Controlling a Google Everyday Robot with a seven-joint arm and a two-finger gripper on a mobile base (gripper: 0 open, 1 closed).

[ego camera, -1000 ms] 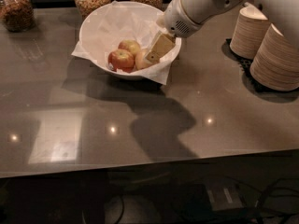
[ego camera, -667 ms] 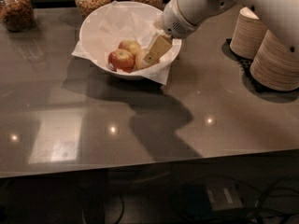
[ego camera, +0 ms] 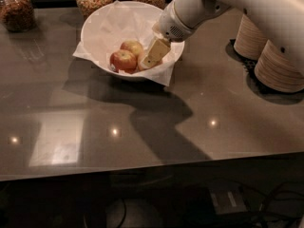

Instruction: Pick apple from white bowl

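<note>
Comparing the camera view with a second ago, the gripper (ego camera: 152,57) sits slightly lower and further left, deeper in the white bowl (ego camera: 85,30) at the back of the surface (ego camera: 95,127). Its tip now overlaps the apple (ego camera: 141,65), the pale one at the right of the pile, just beside the red apple (ego camera: 122,60) and the yellow apple (ego camera: 133,46). None of the fruit has shifted. Whether the gripper is closed on the apple cannot be told. Judged stage: at the apple, lift not begun.
</note>
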